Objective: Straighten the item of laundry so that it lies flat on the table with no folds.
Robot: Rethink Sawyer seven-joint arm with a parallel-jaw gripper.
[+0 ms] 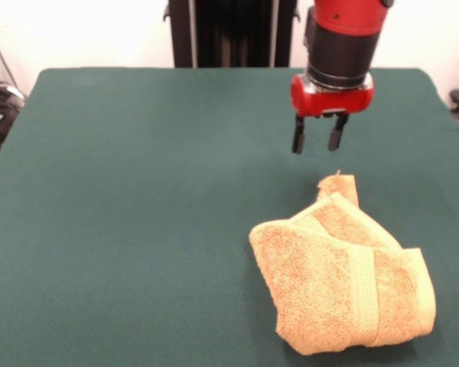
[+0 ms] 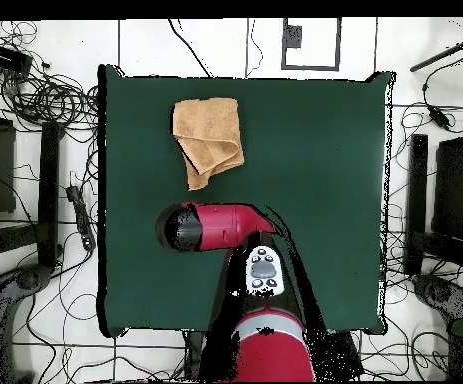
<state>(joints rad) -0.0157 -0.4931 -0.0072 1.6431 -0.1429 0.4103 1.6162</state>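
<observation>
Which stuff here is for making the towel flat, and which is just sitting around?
For the job: towel, folded over itself; green table; gripper, open and empty above the table.

Just around: cables on the floor beside the table.

cables (image 2: 45, 95) | tangled on floor | black stands (image 2: 50, 190) beside

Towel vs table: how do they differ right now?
The towel is golden-orange terry; the table is dark green felt-like cloth. The towel is small and folded over itself; the table is far larger and flat. The towel lies near one table corner. Both are cloth-surfaced; the open hand hovers over the table only.
</observation>
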